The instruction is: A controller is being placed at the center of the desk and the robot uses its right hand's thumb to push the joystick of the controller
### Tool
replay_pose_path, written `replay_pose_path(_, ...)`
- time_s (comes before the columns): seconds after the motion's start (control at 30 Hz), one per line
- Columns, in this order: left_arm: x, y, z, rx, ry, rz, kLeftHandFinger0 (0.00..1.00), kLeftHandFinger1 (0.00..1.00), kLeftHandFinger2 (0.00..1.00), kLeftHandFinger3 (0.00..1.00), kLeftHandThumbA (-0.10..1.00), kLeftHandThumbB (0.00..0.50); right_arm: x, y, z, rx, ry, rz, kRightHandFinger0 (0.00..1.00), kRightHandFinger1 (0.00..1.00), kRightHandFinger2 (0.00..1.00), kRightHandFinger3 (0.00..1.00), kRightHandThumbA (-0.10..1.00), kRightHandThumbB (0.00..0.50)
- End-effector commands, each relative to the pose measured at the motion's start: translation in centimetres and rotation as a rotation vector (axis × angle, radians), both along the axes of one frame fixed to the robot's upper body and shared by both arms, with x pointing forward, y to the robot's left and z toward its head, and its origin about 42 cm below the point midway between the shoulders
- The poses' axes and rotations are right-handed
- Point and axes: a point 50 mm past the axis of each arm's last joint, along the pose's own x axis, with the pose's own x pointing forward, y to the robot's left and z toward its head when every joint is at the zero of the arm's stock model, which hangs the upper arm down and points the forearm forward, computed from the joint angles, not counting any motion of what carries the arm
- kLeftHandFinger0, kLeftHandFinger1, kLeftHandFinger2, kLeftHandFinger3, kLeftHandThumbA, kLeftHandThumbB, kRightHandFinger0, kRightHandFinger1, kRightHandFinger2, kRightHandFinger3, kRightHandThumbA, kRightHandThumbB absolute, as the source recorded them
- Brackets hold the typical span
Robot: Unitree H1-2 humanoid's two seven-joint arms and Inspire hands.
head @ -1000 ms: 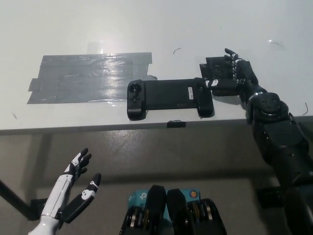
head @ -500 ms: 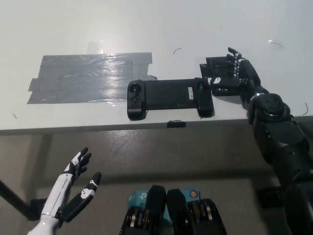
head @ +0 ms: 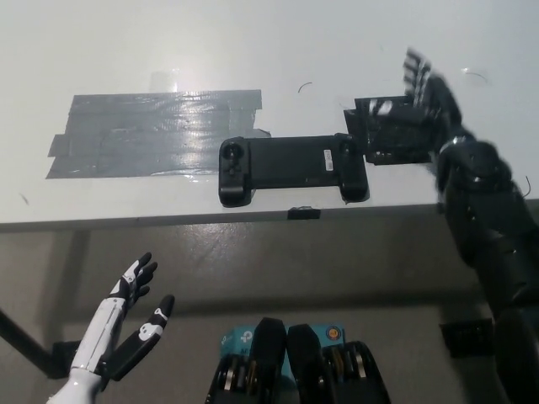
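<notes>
The long black game controller (head: pixel 292 168) lies flat on the white counter (head: pixel 253 42), near its front edge, just right of the grey duct-tape patch (head: pixel 152 133), unmoved. The black right hand (head: pixel 424 99) has pulled up and away from the controller's right end since half a second ago; it now hangs blurred over a dark tape square (head: pixel 383 130), fingers spread, holding nothing. The white left hand (head: pixel 135 324) rests below the counter edge, fingers apart, unchanged.

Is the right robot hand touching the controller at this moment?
No, the right robot hand is raised beyond the controller, clear of its right end.
</notes>
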Motion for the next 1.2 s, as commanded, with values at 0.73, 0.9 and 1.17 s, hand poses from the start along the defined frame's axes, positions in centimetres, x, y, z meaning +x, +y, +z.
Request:
replay_pose_path(0.73, 3.1, 0.4, 3.3, 0.042, -0.112, -0.029, 1.0, 1.0, 1.0, 1.0, 0.63, 0.068, -20.8, 2.2, 12.9, -0.151, -0.822, 0.241, 1.0, 1.0, 1.0, 1.0, 1.0, 0.331)
replay_pose_path(0.9, 3.9, -0.1, 3.7, 0.02, -0.121, -0.038, 1.0, 1.0, 1.0, 1.0, 0.62, 0.059, -23.3, 1.8, 7.6, -0.265, -0.744, 0.27, 1.0, 1.0, 1.0, 1.0, 1.0, 0.289)
replay_pose_path(1.17, 4.0, -0.2, 3.6, 0.025, -0.118, -0.042, 1.0, 1.0, 1.0, 1.0, 0.64, 0.059, -23.5, 1.5, -0.6, -0.231, -0.466, 0.288, 1.0, 1.0, 1.0, 1.0, 1.0, 0.275)
